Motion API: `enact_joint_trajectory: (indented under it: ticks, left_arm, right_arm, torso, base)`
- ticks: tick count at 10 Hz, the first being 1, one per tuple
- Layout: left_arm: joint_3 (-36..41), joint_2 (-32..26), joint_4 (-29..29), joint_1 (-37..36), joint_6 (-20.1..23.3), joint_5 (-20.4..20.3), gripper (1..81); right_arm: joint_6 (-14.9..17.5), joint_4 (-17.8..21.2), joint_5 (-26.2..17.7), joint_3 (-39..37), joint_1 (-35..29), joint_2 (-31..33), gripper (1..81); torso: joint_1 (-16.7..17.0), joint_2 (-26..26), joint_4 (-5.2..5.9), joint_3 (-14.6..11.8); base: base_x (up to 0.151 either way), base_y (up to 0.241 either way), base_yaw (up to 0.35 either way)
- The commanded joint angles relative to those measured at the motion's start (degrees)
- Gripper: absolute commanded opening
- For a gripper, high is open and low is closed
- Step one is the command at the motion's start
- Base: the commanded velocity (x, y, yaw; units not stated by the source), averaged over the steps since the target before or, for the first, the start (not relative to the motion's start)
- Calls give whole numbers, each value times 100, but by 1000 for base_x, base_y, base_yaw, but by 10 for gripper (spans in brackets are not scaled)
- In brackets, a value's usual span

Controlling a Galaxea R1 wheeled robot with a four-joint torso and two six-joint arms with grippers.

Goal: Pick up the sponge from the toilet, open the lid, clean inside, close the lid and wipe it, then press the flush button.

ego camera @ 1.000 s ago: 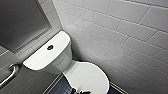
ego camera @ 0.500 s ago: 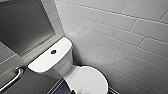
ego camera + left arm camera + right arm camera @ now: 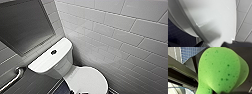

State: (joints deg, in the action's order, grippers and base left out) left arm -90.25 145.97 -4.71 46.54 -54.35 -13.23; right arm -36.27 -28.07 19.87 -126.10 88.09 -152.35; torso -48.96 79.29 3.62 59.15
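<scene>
Item one, your right gripper [image 3: 211,91]. Its jaws are clenched on the sponge [image 3: 220,70]. The sponge is bright green and pitted with darker pores. It is pinched narrow at the gripped end, and the free end spreads wide and rounded. You have it off the toilet and in the air, directly before the right wrist camera.

Item two, your left gripper [image 3: 214,45]. It sits close over the lid [image 3: 213,18], with dark parts of it showing at the edge of the left wrist view. Whether its jaws are released or clenched cannot be told.

Item three, the lid. It is down over the bowl, white and glossy, with a short streak of reflected light across it. Dark blue tiled floor [image 3: 175,33] lies beside and below the bowl.

Item four, the toilet [image 3: 66,71] as your head camera sees it. The closed oval lid is nearest you and the tank [image 3: 45,62] stands behind it. The flush button [image 3: 53,52], small, round and dark, sits in the middle of the white tank top.

Item five, the surroundings. A metal grab bar [image 3: 13,78] is fixed left of the tank, apart from it. A white tiled wall [image 3: 125,37] runs just beside the toilet on the right. A large grey framed panel [image 3: 23,25] hangs above and behind the tank.
</scene>
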Motion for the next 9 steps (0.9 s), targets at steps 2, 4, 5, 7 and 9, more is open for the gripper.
enact_joint_trajectory:
  ticks: [2, 4, 5, 7, 9]
  left_arm:
    - [16, -252, -268, -1055, 38, -1727, 811]
    - [7, -305, -277, -1055, -23, -1771, 811]
    - [7, -305, -285, -1055, -23, -1771, 811]
    - [7, -339, -259, -1055, -58, -1884, 811]
    - [33, -551, -285, -1037, -226, -2052, 811]
  right_arm:
    - [14, -163, -282, 69, 135, 61, 10]
    - [14, -163, -300, 60, 109, 61, 10]
    - [14, -163, -308, 60, 100, 53, 10]
    - [14, -163, -308, 60, 100, 44, 10]
    - [14, -163, -308, 51, 109, 44, 10]
  torso:
    - [0, 0, 0, 0]
    - [0, 0, 0, 0]
    - [0, 0, 0, -2]
    - [0, 0, 0, -2]
    - [0, 0, 0, -2]
  base:
    - [0, 0, 0]
    - [0, 0, 0]
    - [0, 0, 0]
    - [0, 0, 0]
    - [0, 0, 0]
